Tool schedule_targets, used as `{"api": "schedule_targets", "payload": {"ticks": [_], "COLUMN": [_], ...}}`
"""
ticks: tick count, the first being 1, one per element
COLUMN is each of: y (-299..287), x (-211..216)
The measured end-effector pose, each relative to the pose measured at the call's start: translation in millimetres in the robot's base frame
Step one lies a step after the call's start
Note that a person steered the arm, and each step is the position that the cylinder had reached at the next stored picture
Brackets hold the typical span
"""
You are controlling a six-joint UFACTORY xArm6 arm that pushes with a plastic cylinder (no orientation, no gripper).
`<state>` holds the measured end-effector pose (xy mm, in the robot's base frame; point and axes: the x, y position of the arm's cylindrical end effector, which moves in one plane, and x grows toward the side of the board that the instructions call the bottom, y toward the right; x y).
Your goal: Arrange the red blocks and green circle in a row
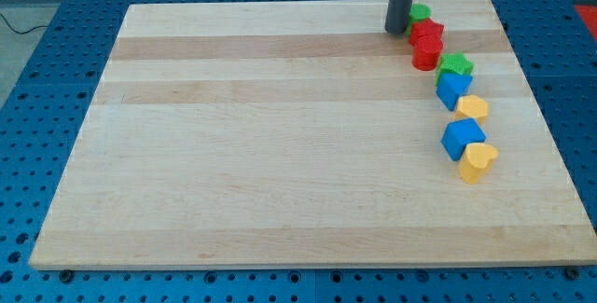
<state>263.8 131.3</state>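
My tip (398, 30) rests on the wooden board near its top edge, right of centre. Just right of it sits a green circle (422, 11), partly hidden by the rod. Touching below that is a red star-like block (428, 32), and below that a red round block (426, 53). These three form a short line running down and slightly right. My tip is at the left side of the red star, close to it or touching.
Below the red blocks the chain continues: a green star-like block (456, 63), a blue block (453, 89), a yellow block (472, 108), a blue block (463, 138) and a yellow heart (478, 161). The board (280, 154) lies on a blue perforated table.
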Motion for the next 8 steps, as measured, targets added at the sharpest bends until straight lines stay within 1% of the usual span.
{"api": "schedule_targets", "payload": {"ticks": [1,2,3,4,5,6,7,8], "y": [-11.8,-20.7,-16.6,1.3,20.6,27.1,21.3,-12.5], "x": [13.9,43.1,65.8,74.8,74.8,74.4,74.4,70.5]}}
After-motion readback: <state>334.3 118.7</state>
